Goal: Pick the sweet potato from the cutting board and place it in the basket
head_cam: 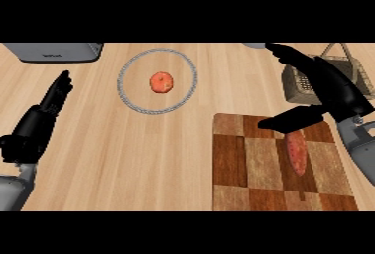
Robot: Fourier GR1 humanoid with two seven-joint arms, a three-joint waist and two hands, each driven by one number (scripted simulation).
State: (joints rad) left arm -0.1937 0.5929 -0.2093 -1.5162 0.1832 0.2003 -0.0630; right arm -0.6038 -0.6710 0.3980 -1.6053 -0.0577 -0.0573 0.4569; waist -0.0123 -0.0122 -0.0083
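A long reddish sweet potato [296,155] lies lengthwise on the checkered wooden cutting board [242,168] at the lower right. My right hand [331,89] hovers above the board's far end, fingers stretched out toward the back and thumb [293,119] spread over the potato's far tip; it holds nothing. The wire basket [293,88] stands at the right edge behind the board, largely hidden by that hand. My left hand [45,111] rests open at the left edge, fingers pointing away.
A round plate with a metal rim [158,82] holds an orange-red fruit [162,82] at the back centre. A grey appliance [55,51] sits at the back left corner. Bare wooden counter lies between the plate and the board.
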